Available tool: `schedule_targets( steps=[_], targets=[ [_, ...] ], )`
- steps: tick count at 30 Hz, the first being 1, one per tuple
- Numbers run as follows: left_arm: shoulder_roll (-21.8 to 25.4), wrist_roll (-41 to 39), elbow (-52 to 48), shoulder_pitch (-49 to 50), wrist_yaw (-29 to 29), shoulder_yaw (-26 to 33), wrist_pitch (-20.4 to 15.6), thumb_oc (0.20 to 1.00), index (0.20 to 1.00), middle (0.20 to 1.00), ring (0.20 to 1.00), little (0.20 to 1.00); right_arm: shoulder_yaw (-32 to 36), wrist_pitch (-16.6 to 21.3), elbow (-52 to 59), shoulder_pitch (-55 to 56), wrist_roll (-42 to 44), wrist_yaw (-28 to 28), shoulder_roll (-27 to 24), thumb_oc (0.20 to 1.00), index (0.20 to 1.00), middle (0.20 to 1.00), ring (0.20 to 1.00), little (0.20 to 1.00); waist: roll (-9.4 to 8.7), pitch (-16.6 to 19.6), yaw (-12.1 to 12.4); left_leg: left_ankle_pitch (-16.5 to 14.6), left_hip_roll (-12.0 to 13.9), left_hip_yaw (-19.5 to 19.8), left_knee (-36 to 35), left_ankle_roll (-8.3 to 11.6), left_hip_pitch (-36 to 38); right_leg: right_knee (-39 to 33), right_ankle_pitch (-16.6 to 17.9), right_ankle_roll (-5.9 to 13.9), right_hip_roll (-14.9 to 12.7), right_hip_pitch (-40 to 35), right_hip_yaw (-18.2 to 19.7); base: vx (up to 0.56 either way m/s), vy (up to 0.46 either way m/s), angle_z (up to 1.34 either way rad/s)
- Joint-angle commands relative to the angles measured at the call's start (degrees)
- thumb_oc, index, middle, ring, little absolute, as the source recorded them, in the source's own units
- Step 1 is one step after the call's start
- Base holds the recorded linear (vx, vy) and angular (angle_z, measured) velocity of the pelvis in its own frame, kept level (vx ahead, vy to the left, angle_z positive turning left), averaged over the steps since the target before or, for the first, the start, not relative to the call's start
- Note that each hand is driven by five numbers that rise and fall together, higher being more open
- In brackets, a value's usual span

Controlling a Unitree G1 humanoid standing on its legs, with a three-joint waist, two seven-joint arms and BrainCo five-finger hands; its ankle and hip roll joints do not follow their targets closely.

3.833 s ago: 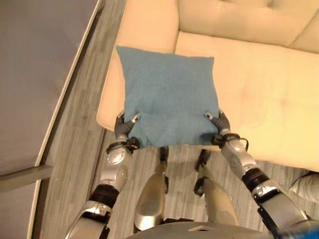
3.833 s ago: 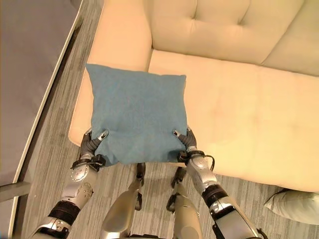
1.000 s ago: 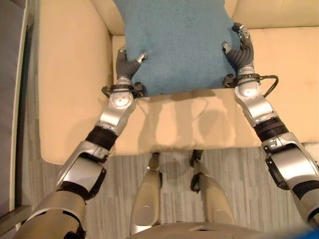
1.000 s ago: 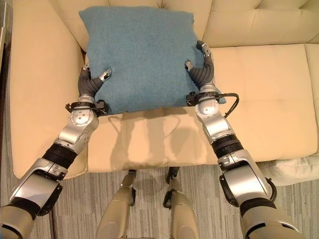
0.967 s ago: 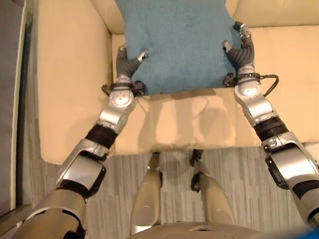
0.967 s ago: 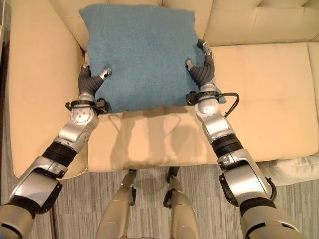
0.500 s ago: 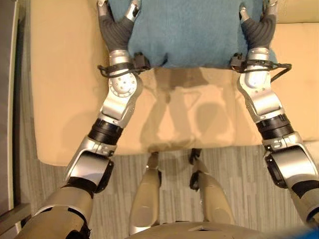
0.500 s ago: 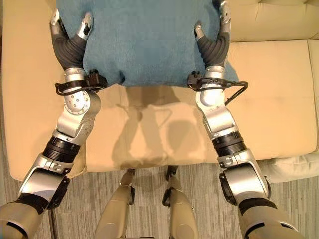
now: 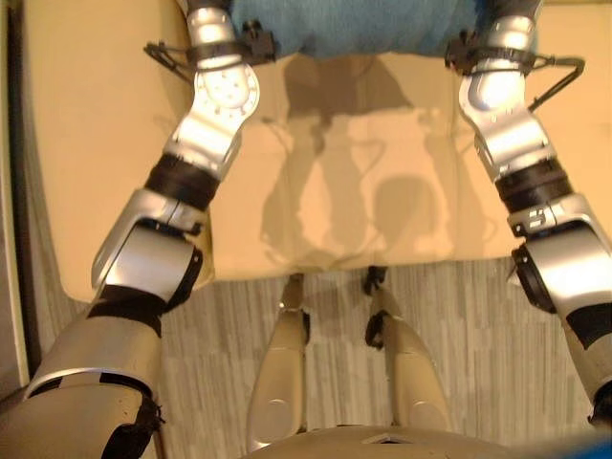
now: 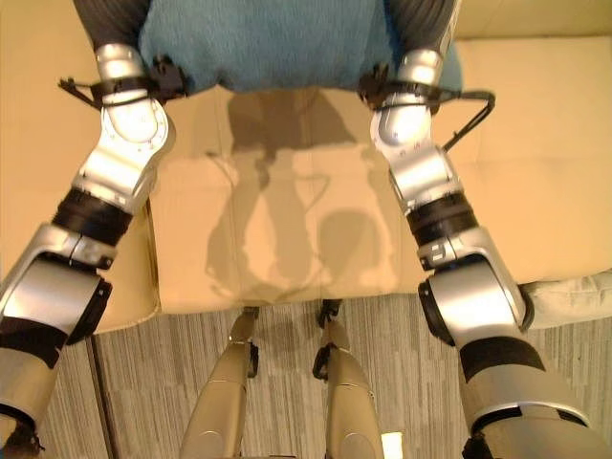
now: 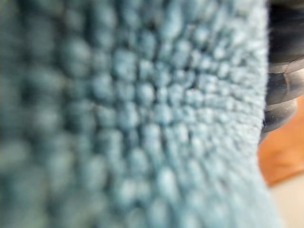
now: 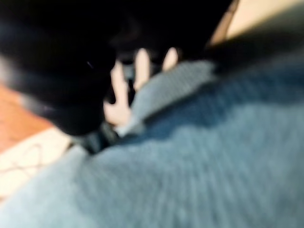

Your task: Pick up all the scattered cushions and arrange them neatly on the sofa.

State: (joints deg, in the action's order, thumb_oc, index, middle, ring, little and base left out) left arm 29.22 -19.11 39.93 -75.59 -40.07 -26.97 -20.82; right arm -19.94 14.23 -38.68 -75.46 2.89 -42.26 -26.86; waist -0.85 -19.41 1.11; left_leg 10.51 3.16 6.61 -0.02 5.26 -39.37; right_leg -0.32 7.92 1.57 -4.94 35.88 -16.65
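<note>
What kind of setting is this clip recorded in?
Most likely a living room or a staged lounge area: a cream upholstered sofa, a blue cushion held over its seat, and grey wood-look plank flooring in front.

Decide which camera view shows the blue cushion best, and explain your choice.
The right eye view: the blue cushion shows its lower edge above the sofa seat. The left eye view shows a thinner strip. The wrist views show close-up blue fabric without the cushion's outline.
</note>
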Motion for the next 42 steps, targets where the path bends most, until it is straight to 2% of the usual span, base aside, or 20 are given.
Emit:
schedule_targets(
  steps=[1, 3, 8, 9, 10, 12, 13, 14, 15, 22, 28, 29, 30, 31, 32, 33, 35, 39, 40, 42],
  targets=[
    [-1.33, -2.89, 4.73, -9.01, 5.4, -4.29, -2.31, 0.2, 0.2, 0.2, 0.2, 0.2, -5.91, 3.46, -0.02, -7.6, 0.72, -0.53, 0.85, 0.2, 0.2, 0.2, 0.2, 0.2, -2.16, 3.81, 1.05, -5.43, -0.11, 0.34, -3.05, 1.89, 7.36, 4.79, -9.07, 6.56, -1.42, -2.85, 0.59, 0.01, -0.041, 0.18],
    [-2.33, -6.7, 12.76, -12.48, 8.28, -5.48, -1.24, 0.2, 0.2, 0.2, 0.2, 0.2, -9.18, 2.19, -8.35, -12.38, 5.03, 1.43, -1.42, 0.2, 0.2, 0.2, 0.2, 0.2, -2.22, 3.47, 1.5, -3.68, -0.29, 1.09, -4.79, 2.48, 4.37, 3.69, -8.33, 6.96, -0.98, 0.15, 0.33, 0.0, -0.053, 0.12],
    [-2.97, -9.77, 15.58, -12.28, 11.11, -5.49, -0.91, 0.2, 0.2, 0.2, 0.2, 0.2, -11.65, 0.67, -14.76, -14.63, 9.0, 4.19, -4.58, 0.2, 0.2, 0.2, 0.2, 0.2, -2.08, 3.7, 2.45, -3.19, -0.62, 2.37, -4.98, 2.79, -0.55, 2.35, -7.89, 7.06, -0.67, 4.5, -0.47, 0.02, -0.035, 0.04],
    [-3.66, -9.69, 16.06, -10.84, 11.61, -5.48, -0.28, 0.448, 0.448, 0.448, 0.448, 0.448, -11.87, 0.55, -15.75, -14.13, 10.7, 4.97, -5.01, 0.2, 0.2, 0.2, 0.2, 0.2, -2.23, 3.94, 2.46, -3.02, -0.76, 2.84, -4.98, 2.78, -1.92, 2.49, -8.21, 6.96, -0.51, 6.0, -0.58, 0.05, -0.017, 0.01],
    [-4.03, -9.87, 16.2, -9.97, 11.94, -5.36, 0.04, 1.0, 1.0, 1.0, 1.0, 1.0, -12.02, 0.2, -16.51, -13.79, 11.66, 5.73, -5.3, 0.2, 0.2, 0.2, 0.2, 0.2, -2.24, 3.94, 2.4, -2.87, -0.73, 2.86, -4.98, 2.8, -2.2, 2.89, -8.46, 6.96, -0.51, 6.62, -0.66, 0.05, -0.015, 0.02],
    [-4.9, -10.33, 15.71, -8.57, 12.06, -4.83, 0.32, 1.0, 1.0, 1.0, 1.0, 1.0, -11.4, -0.48, -16.98, -12.25, 12.9, 6.85, -4.69, 0.2, 0.2, 0.2, 0.2, 0.2, -2.09, 3.8, 2.29, -2.98, -0.86, 3.19, -4.98, 2.65, -2.33, 3.73, -8.98, 6.66, -0.52, 7.25, -0.49, 0.03, 0.011, 0.04],
    [-5.2, -10.07, 15.35, -7.59, 12.28, -4.74, 0.57, 1.0, 1.0, 1.0, 1.0, 1.0, -11.0, -0.8, -17.69, -11.23, 13.87, 7.72, -4.41, 0.551, 0.551, 0.551, 0.551, 0.551, -1.91, 3.59, 2.18, -2.93, -0.89, 3.12, -4.98, 2.64, -2.29, 4.33, -9.18, 6.68, -0.63, 7.59, -0.42, 0.02, 0.024, 0.04],
    [-5.2, -10.04, 15.29, -7.51, 12.25, -4.72, 0.6, 1.0, 1.0, 1.0, 1.0, 1.0, -11.0, -0.79, -17.7, -11.2, 13.89, 7.75, -4.41, 0.624, 0.624, 0.624, 0.624, 0.624, -1.92, 3.63, 2.17, -2.94, -0.89, 3.12, -4.98, 2.64, -2.28, 4.36, -9.2, 6.68, -0.64, 7.59, -0.42, 0.02, 0.021, 0.03],
    [-5.17, -10.26, 14.55, -6.82, 12.5, -4.54, 0.65, 1.0, 1.0, 1.0, 1.0, 1.0, -10.9, -0.82, -17.58, -10.5, 14.05, 8.2, -4.22, 1.0, 1.0, 1.0, 1.0, 1.0, -1.85, 3.45, 2.09, -3.06, -0.95, 3.1, -4.98, 2.58, -2.21, 4.7, -9.3, 6.63, -0.7, 7.6, -0.42, 0.0, 0.0, 0.0],
    [-2.73, -8.71, 12.54, -3.83, 13.4, -3.86, 1.49, 1.0, 1.0, 1.0, 1.0, 1.0, -8.58, -0.67, -15.47, -6.23, 13.94, 8.91, -3.43, 1.0, 1.0, 1.0, 1.0, 1.0, -0.97, 2.63, 1.72, -3.49, -1.37, 2.28, -4.98, 2.43, -1.13, 5.21, -9.21, 6.63, -0.9, 6.82, -0.2, 0.0, 0.01, 0.0],
    [7.34, -6.42, 11.72, 0.24, 12.81, -0.16, 1.72, 1.0, 1.0, 1.0, 1.0, 1.0, -5.68, -0.21, -12.06, -1.4, 12.98, 9.89, -5.8, 1.0, 1.0, 1.0, 1.0, 1.0, -0.79, 2.57, 1.66, -3.66, -1.27, 1.67, -4.98, 2.38, -0.03, 5.15, -8.83, 6.77, -0.81, 6.1, 0.38, -0.02, 0.037, -0.04],
    [9.27, -6.26, 11.38, 1.95, 13.19, 0.93, 1.62, 1.0, 1.0, 1.0, 1.0, 1.0, -5.1, -0.21, -11.74, -0.09, 12.67, 10.35, -6.93, 1.0, 1.0, 1.0, 1.0, 1.0, -0.63, 2.23, 1.79, -2.14, -1.62, 1.15, -4.98, 2.06, -0.31, 5.04, -7.19, 6.42, -1.17, 6.32, -0.27, -0.01, 0.05, -0.09],
    [10.45, -6.49, 10.97, 3.73, 13.49, 1.94, 1.52, 1.0, 1.0, 1.0, 1.0, 1.0, -4.48, -0.3, -11.07, 1.25, 12.58, 10.84, -7.6, 1.0, 1.0, 1.0, 1.0, 1.0, -0.55, 2.63, 1.72, -3.78, -1.35, 1.18, -4.98, 2.21, 0.88, 4.76, -8.6, 6.73, -0.83, 5.14, 0.55, -0.01, 0.046, -0.07],
    [11.57, -6.9, 10.56, 5.58, 13.91, 3.26, 1.39, 1.0, 1.0, 1.0, 1.0, 1.0, -4.0, -0.39, -10.7, 2.66, 12.35, 11.13, -8.65, 1.0, 1.0, 1.0, 1.0, 1.0, -0.5, 2.64, 1.73, -3.91, -1.34, 0.95, -4.98, 2.18, 1.45, 4.59, -8.41, 6.76, -0.9, 4.58, 0.54, -0.01, 0.033, -0.06],
    [12.72, -7.22, 9.8, 7.73, 14.36, 4.64, 1.1, 1.0, 1.0, 1.0, 1.0, 1.0, -3.15, -0.52, -10.29, 4.25, 12.21, 11.65, -9.84, 1.0, 1.0, 1.0, 1.0, 1.0, -0.46, 2.26, 1.79, -2.49, -1.56, 0.45, -4.98, 1.88, 1.39, 4.47, -6.92, 6.38, -1.25, 4.48, -0.19, -0.09, 0.044, -0.03],
    [14.09, -8.08, 5.99, 15.04, 15.52, 8.87, 0.56, 1.0, 1.0, 1.0, 1.0, 1.0, -1.07, -0.91, -8.2, 9.52, 11.59, 13.19, -11.99, 1.0, 1.0, 1.0, 1.0, 1.0, -0.77, 2.34, 1.82, -3.1, -1.49, 0.03, -4.6, 1.72, 3.02, 3.67, -6.57, 6.27, -1.46, 2.26, -0.37, -0.08, 0.036, -0.04],
    [14.04, -8.21, 3.99, 18.57, 16.1, 10.48, 0.4, 1.0, 1.0, 1.0, 1.0, 1.0, -0.32, -1.03, -7.25, 11.61, 11.37, 13.71, -12.71, 1.0, 1.0, 1.0, 1.0, 1.0, -0.84, 2.33, 1.87, -3.45, -1.51, -0.16, -4.34, 1.61, 3.88, 3.3, -6.47, 6.23, -1.56, 1.08, -0.54, 0.0, -0.002, -0.02],
    [11.69, -8.28, -4.11, 37.3, 20.02, 17.94, 0.79, 1.0, 1.0, 1.0, 1.0, 1.0, 6.36, -1.12, -1.2, 26.4, 10.45, 16.75, -15.19, 1.0, 1.0, 1.0, 1.0, 1.0, -1.74, 2.28, 1.53, -5.82, -1.8, -1.35, -2.32, 1.38, 9.08, 1.06, -6.14, 6.12, -1.84, -6.39, -0.93, -0.01, -0.003, 0.02],
    [11.67, -8.22, -4.34, 37.6, 19.98, 17.98, 0.86, 1.0, 1.0, 1.0, 1.0, 1.0, 6.45, -1.2, -0.97, 26.73, 10.39, 16.73, -15.15, 1.0, 1.0, 1.0, 1.0, 1.0, -1.75, 2.27, 1.55, -5.86, -1.79, -1.36, -2.36, 1.38, 9.31, 0.93, -6.11, 6.12, -1.81, -6.65, -0.93, 0.01, -0.027, 0.03],
    [7.75, -9.02, -9.21, 50.86, 23.83, 21.52, 1.55, 1.0, 1.0, 1.0, 1.0, 1.0, 10.59, -1.37, 2.39, 39.33, 10.47, 20.77, -14.78, 1.0, 1.0, 1.0, 1.0, 1.0, -2.22, 2.64, 1.28, -7.19, -1.91, -2.07, -1.82, 1.31, 14.39, -0.39, -6.04, 6.14, -1.97, -12.66, -1.27, 0.01, -0.042, -0.04]
  ],
)
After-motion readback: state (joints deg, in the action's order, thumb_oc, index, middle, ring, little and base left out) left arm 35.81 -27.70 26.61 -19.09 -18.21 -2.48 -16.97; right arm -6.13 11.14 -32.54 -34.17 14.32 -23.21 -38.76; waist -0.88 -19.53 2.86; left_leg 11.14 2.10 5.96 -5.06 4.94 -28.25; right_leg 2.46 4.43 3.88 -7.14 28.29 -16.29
